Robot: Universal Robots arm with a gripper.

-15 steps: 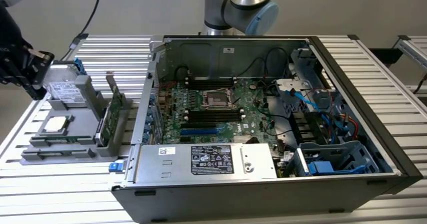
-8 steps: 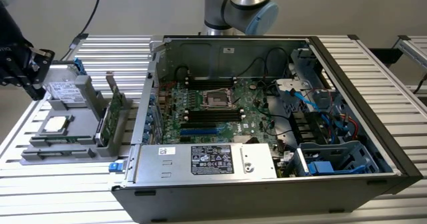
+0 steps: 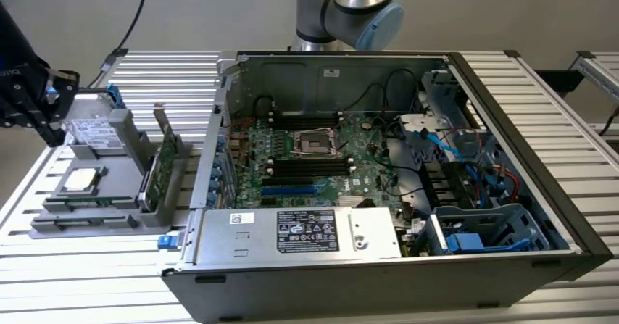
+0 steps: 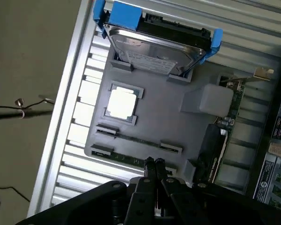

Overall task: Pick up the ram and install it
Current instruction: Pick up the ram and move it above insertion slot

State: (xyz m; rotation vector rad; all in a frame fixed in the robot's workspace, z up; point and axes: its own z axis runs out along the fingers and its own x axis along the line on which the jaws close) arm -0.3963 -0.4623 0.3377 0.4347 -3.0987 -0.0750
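Observation:
The ram is a thin green stick standing on edge in the front slot of a grey holder. My gripper hangs above that stick's end with its black fingers pressed together and nothing between them. In the exterior view the gripper is at the far left, over the holder. The motherboard lies inside the open computer case, with its black memory slots beside the processor socket.
The holder also carries a hard drive in a blue frame, a square silver processor chip and a taller green card. A power supply and blue cables crowd the case. All stands on a slatted aluminium table.

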